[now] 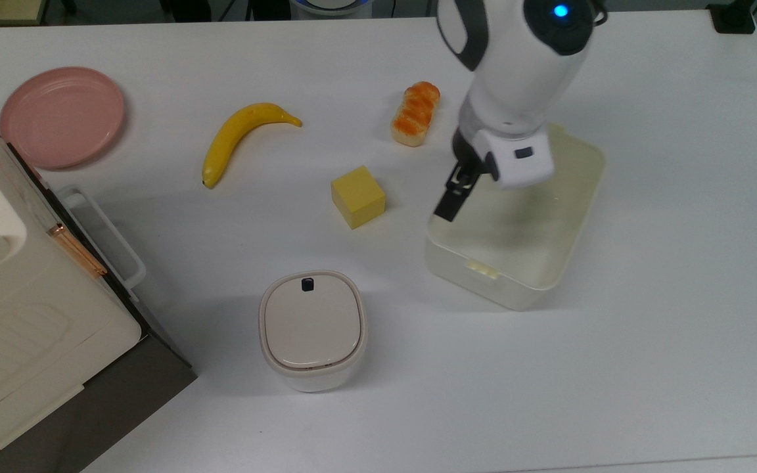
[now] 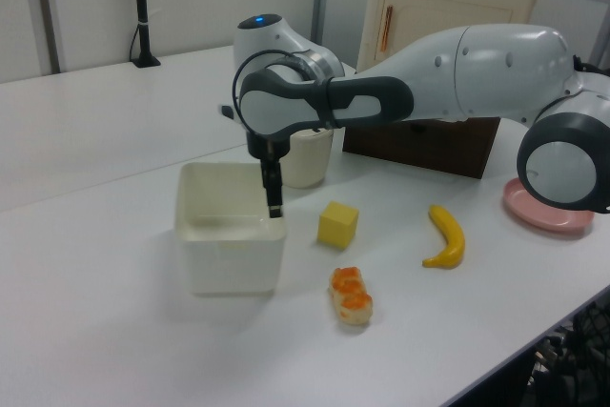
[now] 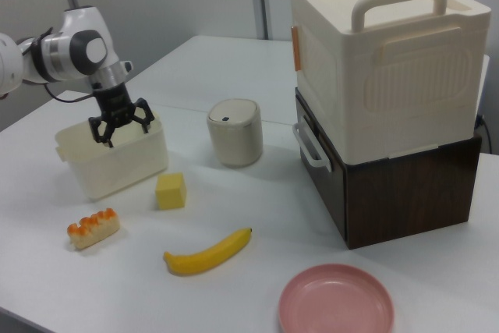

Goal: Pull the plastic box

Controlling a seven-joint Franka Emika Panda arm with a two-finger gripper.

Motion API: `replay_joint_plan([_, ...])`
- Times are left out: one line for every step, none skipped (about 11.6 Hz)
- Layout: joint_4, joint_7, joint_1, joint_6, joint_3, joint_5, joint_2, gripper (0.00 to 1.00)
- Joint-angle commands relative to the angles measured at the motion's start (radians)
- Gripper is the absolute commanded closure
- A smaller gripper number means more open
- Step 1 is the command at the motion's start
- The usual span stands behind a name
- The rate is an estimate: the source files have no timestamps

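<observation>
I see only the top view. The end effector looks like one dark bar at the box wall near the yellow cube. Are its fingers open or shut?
Observer: Open. In the right view the end effector has its fingers spread over the box.
Operator: Is it inside the box or outside?
Observer: In the left view a fingertip reaches down to the rim on the inner side of the wall facing the cube.
Operator: Does the box tilt?
Observer: No. The left view shows its base flat on the table.
</observation>
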Motion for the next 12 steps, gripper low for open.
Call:
replay_joint_plan([-0.012,-0.138,0.006,-0.082,-0.067,0.008,-0.051,0.0])
replay_joint_plan([-0.012,-0.126,0.006,-0.083,-0.068,0.016,-0.057,0.0])
replay_joint_plan([-0.012,-0.104,0.006,-0.083,-0.068,0.031,-0.063,0.0])
replay_joint_plan([-0.009,-0.01,0.014,-0.076,-0.058,0.056,-0.071,0.0])
replay_joint_plan([-0.001,0.121,0.019,-0.072,-0.05,0.07,-0.077,0.0])
replay_joint_plan([0.001,0.205,0.017,-0.07,-0.021,0.068,-0.098,0.0])
replay_joint_plan([-0.001,0.227,0.004,-0.069,0.007,0.073,-0.13,0.0])
replay_joint_plan([-0.007,0.248,-0.033,-0.072,0.033,0.083,-0.175,0.0])
replay_joint_plan([-0.013,0.367,-0.106,-0.079,0.094,0.09,-0.227,0.0])
replay_joint_plan([-0.025,0.52,-0.213,-0.087,0.166,0.09,-0.28,0.0])
replay_joint_plan([-0.05,0.649,-0.306,-0.115,0.218,0.084,-0.334,0.0])
replay_joint_plan([-0.064,0.755,-0.36,-0.159,0.225,0.079,-0.38,0.0])
